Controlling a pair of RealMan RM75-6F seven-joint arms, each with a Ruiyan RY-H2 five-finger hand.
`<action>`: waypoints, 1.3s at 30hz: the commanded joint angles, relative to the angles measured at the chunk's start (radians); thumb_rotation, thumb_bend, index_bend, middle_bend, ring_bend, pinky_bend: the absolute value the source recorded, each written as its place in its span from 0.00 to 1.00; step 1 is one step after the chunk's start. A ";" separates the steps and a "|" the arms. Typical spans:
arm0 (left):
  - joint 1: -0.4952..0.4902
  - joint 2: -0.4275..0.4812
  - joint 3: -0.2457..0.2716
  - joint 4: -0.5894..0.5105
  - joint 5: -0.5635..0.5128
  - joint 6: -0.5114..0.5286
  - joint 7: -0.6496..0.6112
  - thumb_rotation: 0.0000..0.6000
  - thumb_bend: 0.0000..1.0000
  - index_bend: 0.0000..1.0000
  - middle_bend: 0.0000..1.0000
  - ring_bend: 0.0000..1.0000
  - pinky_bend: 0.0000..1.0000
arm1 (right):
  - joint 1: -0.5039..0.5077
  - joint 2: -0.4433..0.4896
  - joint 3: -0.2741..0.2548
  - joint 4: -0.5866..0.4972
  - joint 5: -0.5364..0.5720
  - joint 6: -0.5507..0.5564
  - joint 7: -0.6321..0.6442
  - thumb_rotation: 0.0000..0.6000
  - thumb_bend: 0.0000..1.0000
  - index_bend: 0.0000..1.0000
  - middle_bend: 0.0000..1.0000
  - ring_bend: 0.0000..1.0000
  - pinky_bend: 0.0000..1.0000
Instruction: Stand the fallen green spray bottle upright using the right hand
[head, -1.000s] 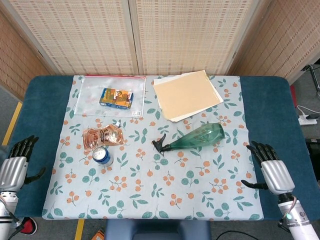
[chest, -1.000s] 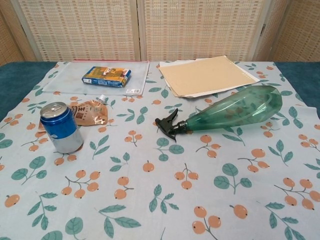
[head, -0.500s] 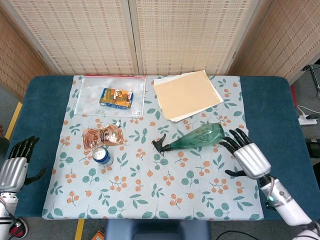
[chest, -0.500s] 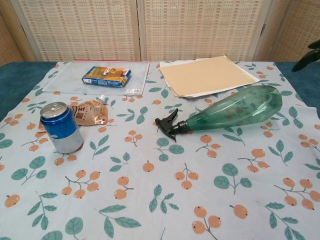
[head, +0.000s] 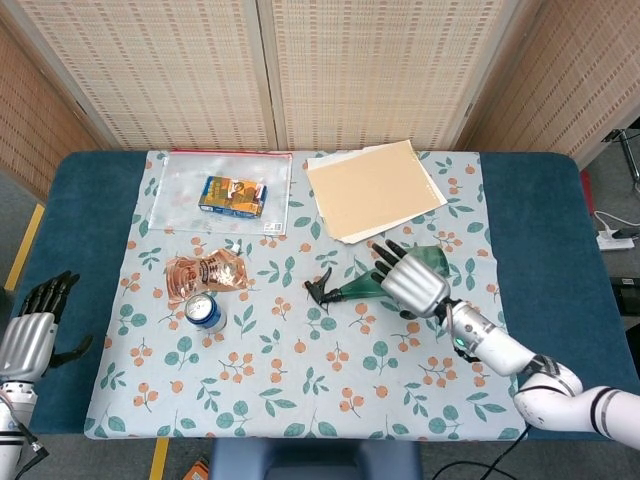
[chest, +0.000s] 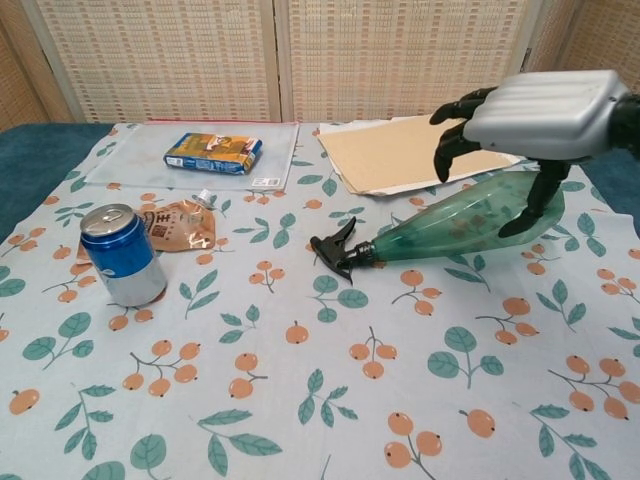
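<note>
The green spray bottle (head: 436, 259) (chest: 465, 220) lies on its side on the floral cloth, black nozzle (head: 320, 289) (chest: 337, 250) pointing left. My right hand (head: 408, 279) (chest: 530, 115) hovers over the bottle's wide body, fingers spread and curved, holding nothing. In the chest view its thumb hangs down in front of the bottle's right end. My left hand (head: 30, 335) rests open at the table's left edge, far from the bottle.
A blue can (head: 204, 311) (chest: 123, 255) stands at the left, beside a brown pouch (head: 206, 270) (chest: 180, 224). A small box (head: 232, 195) (chest: 213, 153) lies on a clear sleeve at the back left. Tan folders (head: 372, 188) (chest: 410, 150) lie just behind the bottle.
My right hand has swept in from the table's right edge leftward, to over the bottle's body. The bottle and left hand have not moved.
</note>
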 joint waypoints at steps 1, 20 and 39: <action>-0.004 0.000 -0.002 0.002 -0.005 -0.008 -0.004 1.00 0.25 0.00 0.00 0.00 0.02 | 0.037 -0.073 0.008 0.059 0.071 -0.029 -0.048 1.00 0.00 0.31 0.27 0.05 0.13; -0.013 0.005 -0.002 0.000 -0.016 -0.030 -0.025 1.00 0.25 0.00 0.00 0.00 0.02 | 0.135 -0.316 -0.021 0.329 0.177 -0.032 -0.036 1.00 0.00 0.31 0.27 0.05 0.07; -0.009 0.013 0.003 -0.004 0.000 -0.025 -0.066 1.00 0.25 0.00 0.00 0.00 0.02 | 0.169 -0.419 -0.068 0.454 0.226 -0.011 -0.084 1.00 0.00 0.37 0.29 0.04 0.06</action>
